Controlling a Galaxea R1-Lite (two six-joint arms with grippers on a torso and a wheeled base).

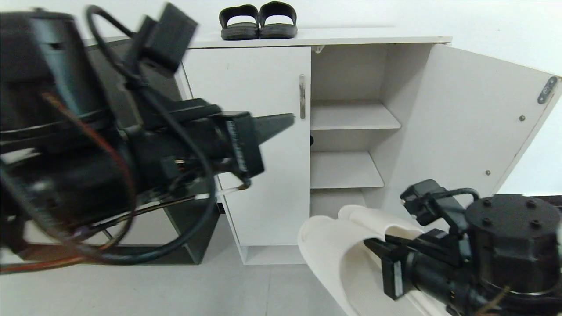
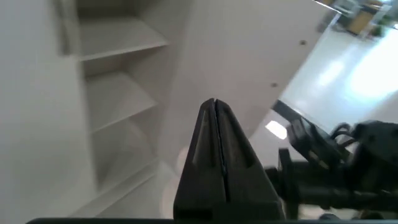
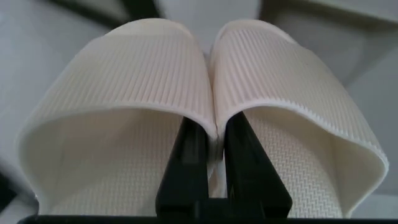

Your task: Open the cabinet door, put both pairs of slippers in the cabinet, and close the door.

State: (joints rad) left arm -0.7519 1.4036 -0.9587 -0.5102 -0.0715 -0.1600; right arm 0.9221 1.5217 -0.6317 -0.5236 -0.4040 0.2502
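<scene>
1. Two white slippers (image 3: 143, 81) nearest, soles outward, inner strap edges clamped together between the right gripper's (image 3: 211, 124) black fingers (image 3: 183, 168). Pinch plain from the right wrist. From the head, only the white slippers (image 1: 333, 245) jutting past the right gripper (image 1: 373, 245), low and just in front of the open compartment.
2. Higher up, left gripper (image 1: 287, 119) pressed shut on nothing, tip in front of the closed left door (image 1: 259, 175) and beside its handle (image 1: 302, 96). From the left wrist, left gripper (image 2: 214, 106) meeting along one thin seam, with the right arm farther off.
3. Right door (image 1: 474, 131) standing wide open. Clear way into the cabinet (image 1: 373, 37) between that door and the left door's edge, with two shelves (image 1: 351, 116) and a bottom bay (image 1: 333, 199) inside.
4. Farthest, black slippers (image 1: 259, 21) side by side on the cabinet top near its front edge, above the closed left door.
5. Heel ends of the white slippers covered by the right arm and cut by the head view's lower edge. Dark shelf unit (image 1: 193, 245) mostly behind the left arm. Contact between left gripper tip and door impossible to judge.
</scene>
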